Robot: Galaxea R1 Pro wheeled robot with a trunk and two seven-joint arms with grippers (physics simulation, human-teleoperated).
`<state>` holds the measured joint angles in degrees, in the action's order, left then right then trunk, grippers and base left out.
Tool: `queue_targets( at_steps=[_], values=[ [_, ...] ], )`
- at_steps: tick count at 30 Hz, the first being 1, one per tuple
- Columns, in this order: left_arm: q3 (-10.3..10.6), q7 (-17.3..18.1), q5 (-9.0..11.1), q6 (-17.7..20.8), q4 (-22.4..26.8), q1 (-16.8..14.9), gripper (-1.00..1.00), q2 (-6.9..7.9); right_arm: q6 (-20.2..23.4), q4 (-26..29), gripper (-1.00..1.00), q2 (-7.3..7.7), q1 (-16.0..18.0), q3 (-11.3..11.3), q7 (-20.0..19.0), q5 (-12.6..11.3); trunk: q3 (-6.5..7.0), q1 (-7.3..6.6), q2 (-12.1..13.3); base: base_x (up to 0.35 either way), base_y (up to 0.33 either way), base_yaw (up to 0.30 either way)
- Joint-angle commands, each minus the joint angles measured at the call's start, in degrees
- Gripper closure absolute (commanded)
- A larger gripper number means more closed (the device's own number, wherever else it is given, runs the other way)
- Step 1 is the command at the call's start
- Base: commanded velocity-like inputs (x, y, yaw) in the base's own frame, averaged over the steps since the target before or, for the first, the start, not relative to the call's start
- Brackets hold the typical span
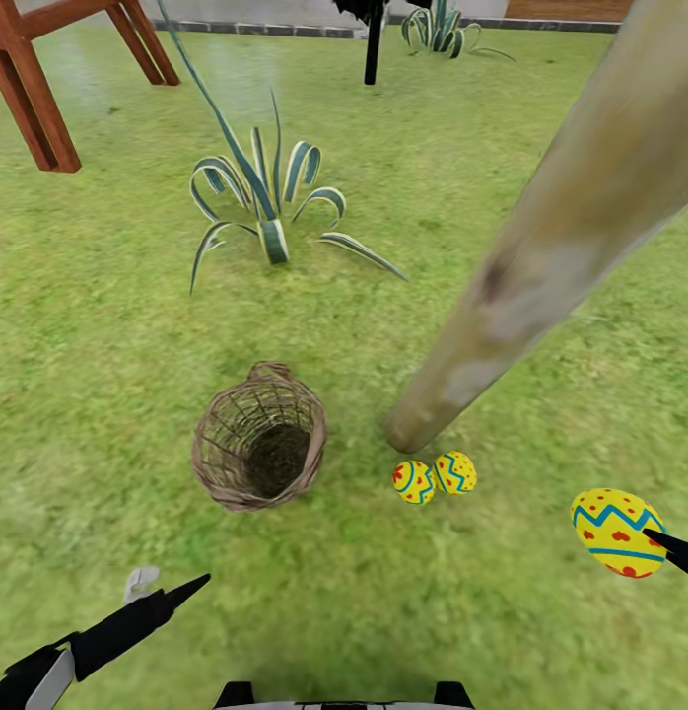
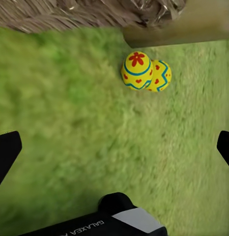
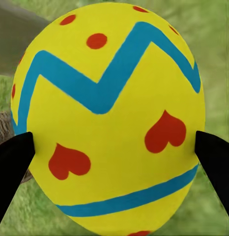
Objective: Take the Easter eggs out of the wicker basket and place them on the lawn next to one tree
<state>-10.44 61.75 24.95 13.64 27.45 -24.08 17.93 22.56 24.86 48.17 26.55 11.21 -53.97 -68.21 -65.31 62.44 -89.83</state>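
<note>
Right jaws clamp egg [image 3: 109,123] | left jaws wide, empty | two eggs [image 1: 434,477] close beside tree [image 1: 541,256]

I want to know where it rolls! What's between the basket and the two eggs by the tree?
Just bare lawn, seen in the head view, between the wicker basket and the two eggs.

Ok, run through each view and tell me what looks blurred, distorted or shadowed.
Head view: the tree trunk is smeared and leans steeply from wide-angle stretch; a soft shadow lies by the robot's base. Left wrist view: grass is blurry, the two eggs fairly crisp. Right wrist view: the held egg is sharp, background behind it soft.
</note>
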Motion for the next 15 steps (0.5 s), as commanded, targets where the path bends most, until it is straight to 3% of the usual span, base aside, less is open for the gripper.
queue_targets(
  at_steps=[1,15],
  values=[
    [-0.1,0.2,0.2,0.6,0.0,0.0,-1.0,0.0,0.5,-0.1,1.0,0.02,0.1,0.3,-0.1,-0.6,-0.03,0.0,0.0,0.0,-0.33,0.0],
    [-0.1,0.3,0.2,0.6,0.0,0.0,-1.0,0.0,0.5,-0.1,1.0,0.05,0.1,0.3,-0.1,-0.6,-0.03,0.0,0.0,0.0,-0.33,0.0]
  ],
)
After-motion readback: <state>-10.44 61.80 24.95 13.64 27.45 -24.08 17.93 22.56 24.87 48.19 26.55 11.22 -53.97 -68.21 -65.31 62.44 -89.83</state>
